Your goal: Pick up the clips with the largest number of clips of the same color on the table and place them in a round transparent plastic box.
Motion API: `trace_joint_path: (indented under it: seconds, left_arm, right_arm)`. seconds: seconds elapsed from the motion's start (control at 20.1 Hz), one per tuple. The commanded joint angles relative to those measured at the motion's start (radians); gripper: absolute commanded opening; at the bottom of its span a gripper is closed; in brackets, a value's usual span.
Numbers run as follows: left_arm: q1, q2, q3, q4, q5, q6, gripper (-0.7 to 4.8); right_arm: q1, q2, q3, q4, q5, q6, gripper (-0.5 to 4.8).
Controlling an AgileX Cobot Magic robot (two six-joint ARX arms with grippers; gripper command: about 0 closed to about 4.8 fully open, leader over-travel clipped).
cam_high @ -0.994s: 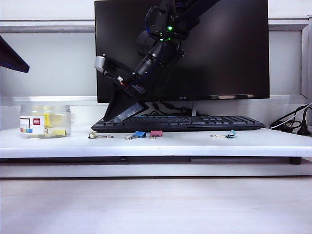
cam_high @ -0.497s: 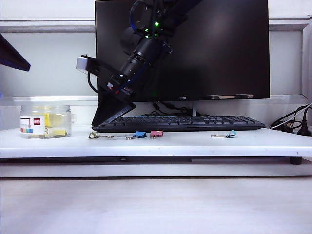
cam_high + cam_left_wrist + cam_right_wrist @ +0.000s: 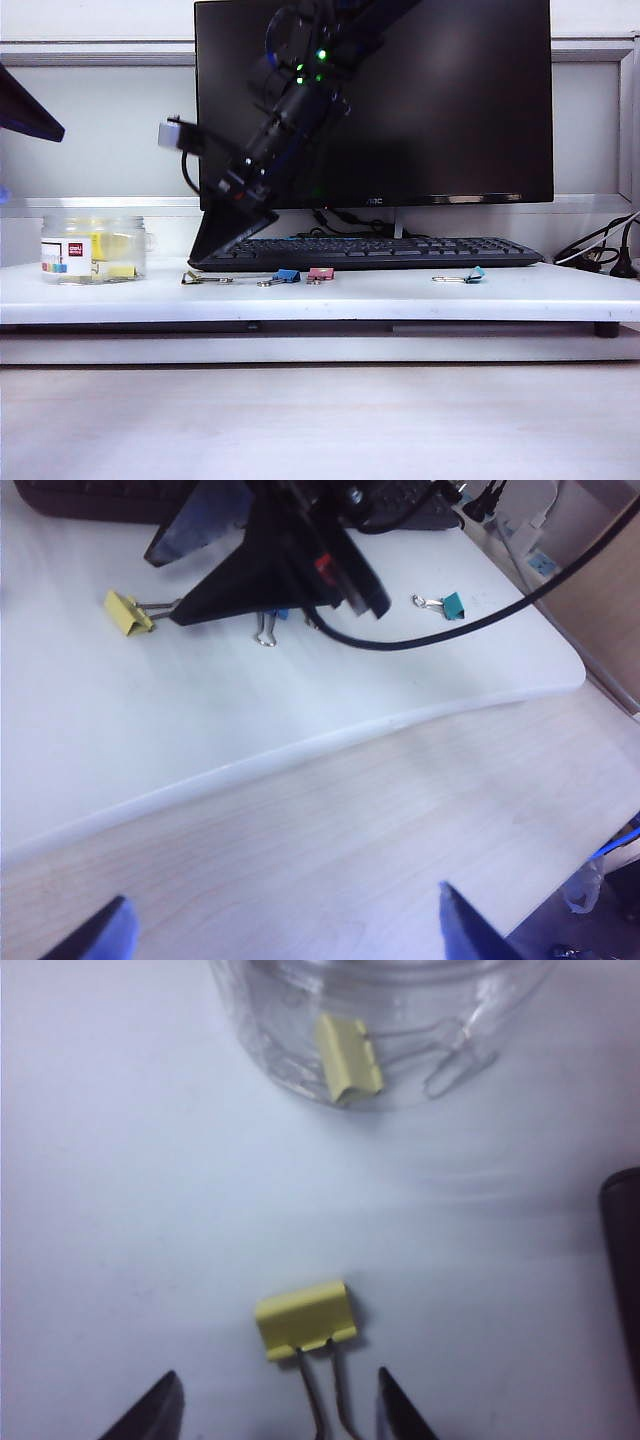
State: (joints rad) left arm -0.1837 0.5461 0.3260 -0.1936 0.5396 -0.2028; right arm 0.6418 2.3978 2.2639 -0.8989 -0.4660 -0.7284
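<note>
My right arm comes down from the top centre of the exterior view, across the dark monitor [image 3: 420, 100], and slants toward the lower left. The right gripper [image 3: 232, 243] hangs low over the white table [image 3: 400, 295], at the left end of the keyboard [image 3: 400, 253], its tips pointing down and to the left. In the right wrist view its two fingers [image 3: 150, 1410] stand apart and hold nothing. The wire handles of a yellow clip [image 3: 305, 1321] lie between them, and the clip's body sits just past the tips. I cannot tell whether the tips touch the table.

In the exterior view that clip [image 3: 192, 278] lies left of centre, with a blue clip [image 3: 286, 276] and a pink clip [image 3: 321, 273] to its right and a teal clip [image 3: 474, 274] further right. The round transparent plastic box [image 3: 93, 249] stands at the left of the table, near the clip, and there is yellow inside it.

The left gripper [image 3: 280, 935] is well back from the table over pale wood, its blue tips wide apart and empty.
</note>
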Motion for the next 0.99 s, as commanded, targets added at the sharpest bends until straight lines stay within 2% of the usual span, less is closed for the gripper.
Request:
trace_joint_path:
  seconds: [0.05,0.7,0.84,0.89,0.99]
  left_arm:
    - [0.000,0.000,0.006,0.016,0.011,-0.015,4.02]
    - [0.000,0.000,0.006,0.014,0.048,-0.015,4.02]
    - [0.000,0.000,0.006,0.011,0.048,-0.016,4.02]
    - [0.000,0.000,0.006,0.008,0.048,-0.016,4.02]
    - [0.000,0.000,0.006,0.008,0.048,-0.016,4.02]
  right_arm:
    - [0.013,0.010,0.004,0.020,-0.003,-0.005,2.37]
    - [0.023,0.042,0.004,0.077,0.040,-0.003,2.28]
    - [0.022,0.042,0.004,0.092,0.046,-0.001,1.85]
    - [0.022,0.042,0.004,0.093,0.046,-0.001,1.54]
    - [0.022,0.043,0.004,0.097,0.046,-0.001,1.43]
